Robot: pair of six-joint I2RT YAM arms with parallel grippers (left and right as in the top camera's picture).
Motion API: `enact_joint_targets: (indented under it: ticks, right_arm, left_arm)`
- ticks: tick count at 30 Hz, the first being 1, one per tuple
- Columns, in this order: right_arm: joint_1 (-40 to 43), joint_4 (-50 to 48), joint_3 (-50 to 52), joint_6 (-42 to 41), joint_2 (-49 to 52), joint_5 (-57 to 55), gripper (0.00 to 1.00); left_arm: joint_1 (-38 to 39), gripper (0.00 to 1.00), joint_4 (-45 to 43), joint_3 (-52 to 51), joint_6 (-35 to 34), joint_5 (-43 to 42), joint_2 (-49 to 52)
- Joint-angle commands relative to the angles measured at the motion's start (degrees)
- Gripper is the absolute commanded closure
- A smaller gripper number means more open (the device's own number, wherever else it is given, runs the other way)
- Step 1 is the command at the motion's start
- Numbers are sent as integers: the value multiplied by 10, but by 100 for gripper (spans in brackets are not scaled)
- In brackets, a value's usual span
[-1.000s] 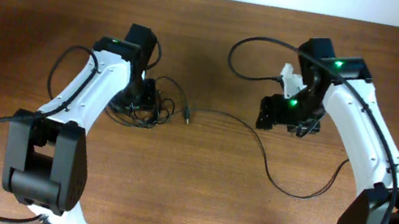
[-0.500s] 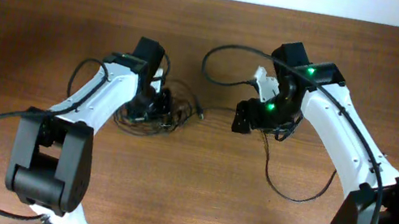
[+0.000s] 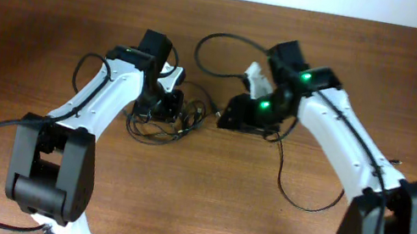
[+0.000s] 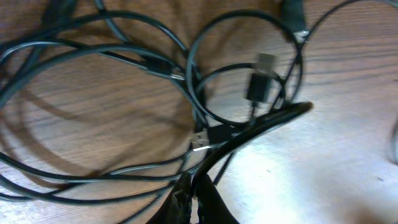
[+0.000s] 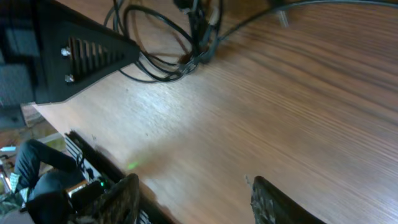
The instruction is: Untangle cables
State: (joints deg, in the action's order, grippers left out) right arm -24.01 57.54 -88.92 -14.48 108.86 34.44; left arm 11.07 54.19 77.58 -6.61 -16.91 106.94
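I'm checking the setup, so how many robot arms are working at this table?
2. The left arm reaches in from the lower left onto the cables. The right arm reaches in from the lower right and ends just beside that tangle. None appears hidden.

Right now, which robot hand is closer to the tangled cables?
Left. The left gripper sits in the cables, shut on one strand; the right gripper hovers open just beside them.
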Motion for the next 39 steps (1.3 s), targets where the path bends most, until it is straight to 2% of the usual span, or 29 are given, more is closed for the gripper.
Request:
enact_joint_targets:
  ticks: [1, 3, 7, 15, 16, 19, 20, 25, 28, 31, 34, 35, 36, 38, 39]
  right_arm:
    - [-35, -42, 6, -71, 39, -9, 41]
    - [-50, -73, 7, -119, 63, -28, 42]
    - [-52, -125, 6, -161, 92, -56, 42]
    - [-56, -134, 7, -183, 98, -127, 48]
    - [-56, -134, 7, -207, 98, -127, 48]
    - [-57, -144, 7, -273, 102, -158, 48]
    - [-57, -148, 7, -283, 105, -161, 48]
    - [-75, -156, 7, -342, 132, -160, 47]
    - [-85, -180, 7, -371, 142, -161, 47]
    - [-87, -210, 7, -414, 150, -161, 47]
    - [-87, -229, 7, -422, 154, -174, 48]
    - [-87, -231, 7, -432, 154, -179, 54]
    - [-87, -229, 7, -431, 154, -184, 71]
    - [-87, -217, 7, -429, 154, -190, 87]
    - [-87, -209, 7, -428, 154, -198, 96]
  left_arm:
    - [-2, 95, -25, -52, 13, 33, -1]
    - [-2, 94, -45, -76, 13, 36, 1]
    - [-3, 98, -48, -93, -115, 243, 3]
    - [-2, 96, -58, -103, -100, 149, 4]
    - [-2, 96, -56, -103, -100, 142, 4]
    - [-2, 94, -53, -103, -28, 53, 4]
    - [-2, 94, -47, -103, -27, 44, 4]
    - [-2, 94, -43, -103, -27, 53, 4]
    - [-2, 94, -42, -103, -27, 113, 4]
    - [-2, 94, -42, -103, -27, 118, 4]
    - [-2, 94, -43, -103, -27, 118, 4]
    - [-2, 94, -43, -103, -27, 118, 4]
    - [-2, 94, -42, -103, -27, 118, 4]
    - [-2, 93, -32, -103, -27, 106, 4]
    - [-2, 91, -11, -103, -25, 68, 4]
